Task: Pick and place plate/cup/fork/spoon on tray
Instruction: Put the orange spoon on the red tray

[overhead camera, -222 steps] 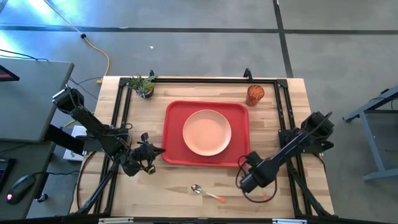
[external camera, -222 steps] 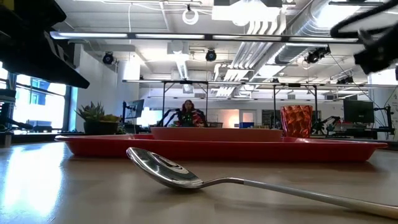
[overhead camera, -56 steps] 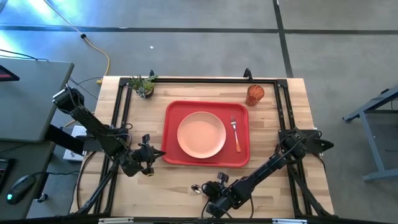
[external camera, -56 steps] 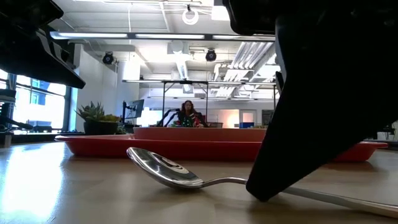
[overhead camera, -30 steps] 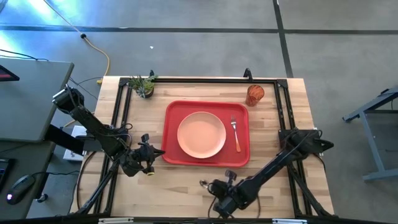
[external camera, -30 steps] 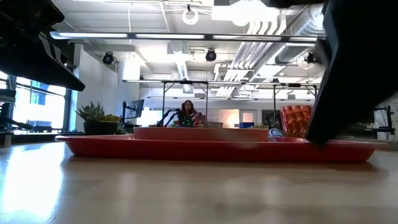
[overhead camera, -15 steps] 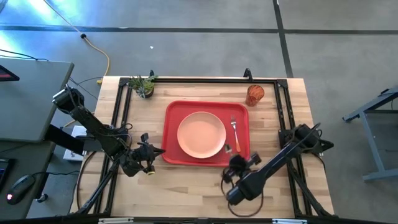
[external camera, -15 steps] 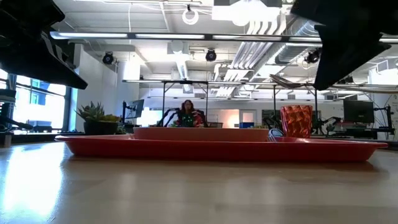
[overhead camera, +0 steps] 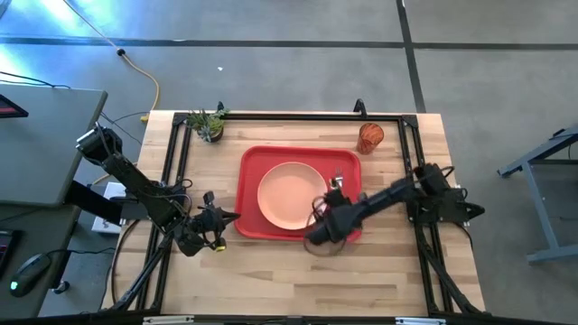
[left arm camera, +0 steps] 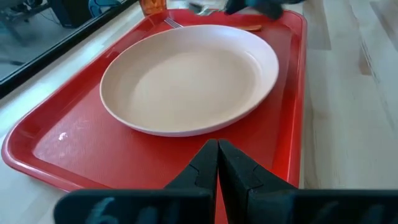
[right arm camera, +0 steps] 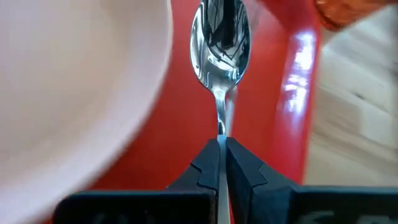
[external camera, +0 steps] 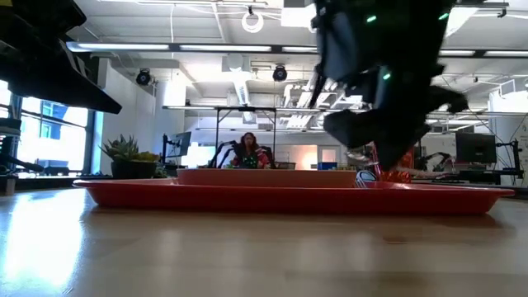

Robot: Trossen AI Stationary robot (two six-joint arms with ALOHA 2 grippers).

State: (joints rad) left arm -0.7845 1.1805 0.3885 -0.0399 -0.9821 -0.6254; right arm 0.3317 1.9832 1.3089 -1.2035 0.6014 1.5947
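Spoon (right arm camera: 221, 38), the item now being carried, is being pinched by its thin stem between the closed fingers of the right gripper (right arm camera: 222, 144), its oval bowl projecting straight ahead of the fingertips so that its long axis is running in line with the gripper. In the right wrist view it is hanging over the red floor of the tray (right arm camera: 168, 134), with the plate (right arm camera: 68, 81) lying to one side of the gripper and the tray's raised rim to the other; the coming release is judged to turn on lowering the spoon into this strip between plate and rim. In the high view the right gripper (overhead camera: 336, 200) is reaching over the right part of the tray (overhead camera: 255, 165), just beside the plate (overhead camera: 291, 194) and partly covering the fork (overhead camera: 339, 176), whose tines are showing beyond it. The cup (overhead camera: 370, 137) is standing on the table well beyond the gripper, off the tray, and is judged to be the last item remaining. The left gripper (left arm camera: 217, 163) is waiting with its fingers pressed together and holding nothing, at the tray's left edge, farther from the spoon than the right gripper is. Counted: one spoon, one fork, one plate, one cup, one tray, and one small potted plant (overhead camera: 208, 122) at the table's far left corner.
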